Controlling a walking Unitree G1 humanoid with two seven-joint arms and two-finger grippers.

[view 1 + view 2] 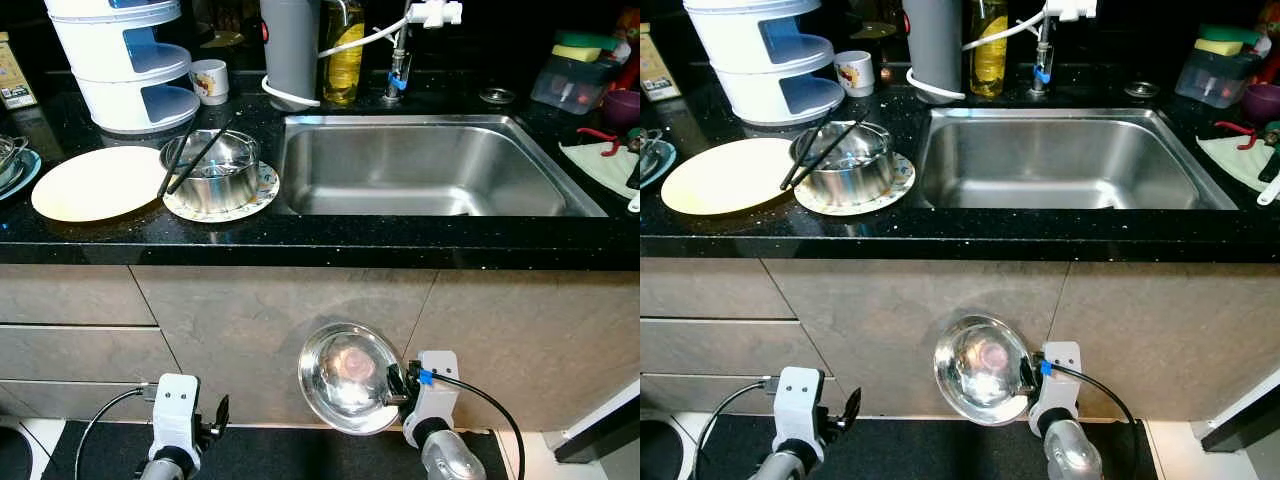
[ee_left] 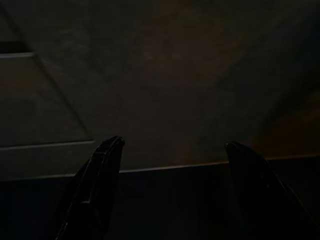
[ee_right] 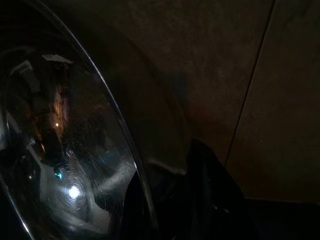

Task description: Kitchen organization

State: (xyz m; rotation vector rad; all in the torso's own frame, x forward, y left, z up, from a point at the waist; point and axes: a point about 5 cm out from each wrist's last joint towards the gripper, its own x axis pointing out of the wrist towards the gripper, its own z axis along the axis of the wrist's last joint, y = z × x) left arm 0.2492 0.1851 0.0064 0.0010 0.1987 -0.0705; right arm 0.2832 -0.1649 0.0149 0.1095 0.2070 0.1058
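The right pincer [image 1: 398, 385] grips the rim of a shiny steel bowl [image 1: 348, 377], fingers clamped on the bowl's right edge. The bowl is held low in front of the cabinet front [image 1: 300, 320], below the edge of the black table [image 1: 330, 240], tilted so that its hollow faces up toward the head camera. In the right wrist view the bowl's [image 3: 65, 165] curved rim crosses the frame, with one black finger [image 3: 210, 195] just behind the rim.

The left pincer [image 1: 218, 415] hangs low beside the cabinet front, well apart from the bowl. In the left wrist view its two fingers [image 2: 100, 180] stand spread with nothing between them.

On the table, the steel sink [image 1: 430, 170] sits in the middle. To its left, a steel pot [image 1: 212, 168] stands on a patterned plate [image 1: 255, 198], and two black chopsticks [image 1: 185, 155] lie across the pot's rim. A pale round plate [image 1: 90, 185] lies just left of the patterned plate, touching or slightly overlapping it. Behind these stands a white tiered rack [image 1: 125, 60] with a small mug [image 1: 210, 80] beside it. A grey cylinder [image 1: 290, 45] and a bottle of yellow liquid [image 1: 343, 50] stand behind the sink's left corner, next to the tap [image 1: 400, 50]. A clear container with sponges [image 1: 575, 70] sits at the far right.
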